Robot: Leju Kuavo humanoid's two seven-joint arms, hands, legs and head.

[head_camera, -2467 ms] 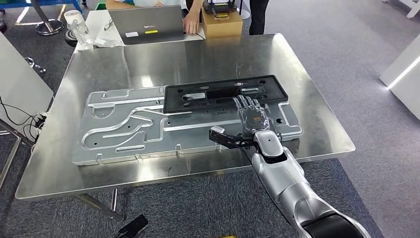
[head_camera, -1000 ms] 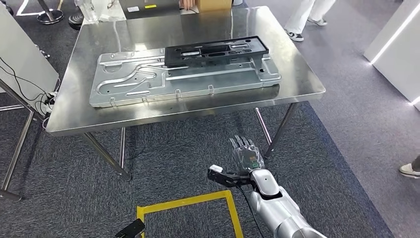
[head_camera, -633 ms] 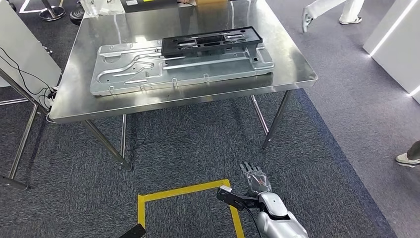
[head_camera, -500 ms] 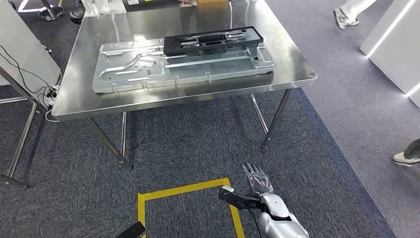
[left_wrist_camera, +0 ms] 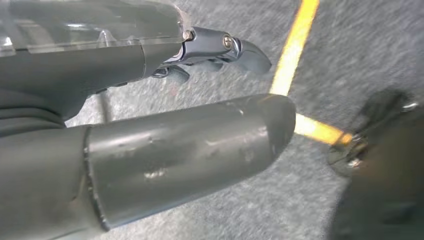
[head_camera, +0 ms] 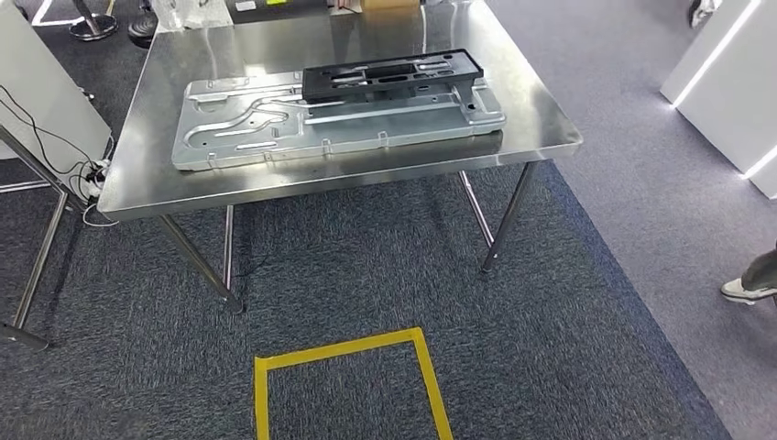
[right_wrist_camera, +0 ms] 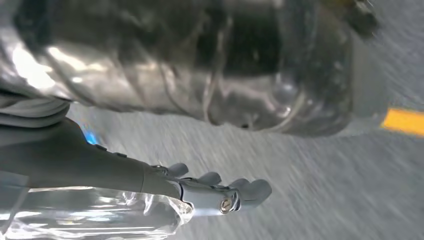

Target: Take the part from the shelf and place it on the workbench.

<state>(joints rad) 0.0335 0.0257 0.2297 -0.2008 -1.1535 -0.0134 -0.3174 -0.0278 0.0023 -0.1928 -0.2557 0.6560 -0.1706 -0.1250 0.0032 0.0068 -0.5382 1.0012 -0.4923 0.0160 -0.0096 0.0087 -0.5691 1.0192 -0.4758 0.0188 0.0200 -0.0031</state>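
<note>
The black plastic part lies flat on a large grey metal plate on the steel workbench, at the far side of the head view. My left hand hangs over the grey carpet, thumb and fingers apart with nothing between them. Over the carpet too, my right hand has its fingers stretched out and holds nothing.
A yellow tape square marks the carpet in front of me. The workbench legs stand between it and the table top. A white panel with cables is at the left, white furniture and a person's shoe at the right.
The view has pulled back from the workbench, so the camera moved. My right hand moved away from the black part, came down off the table and dropped out of the head view.
</note>
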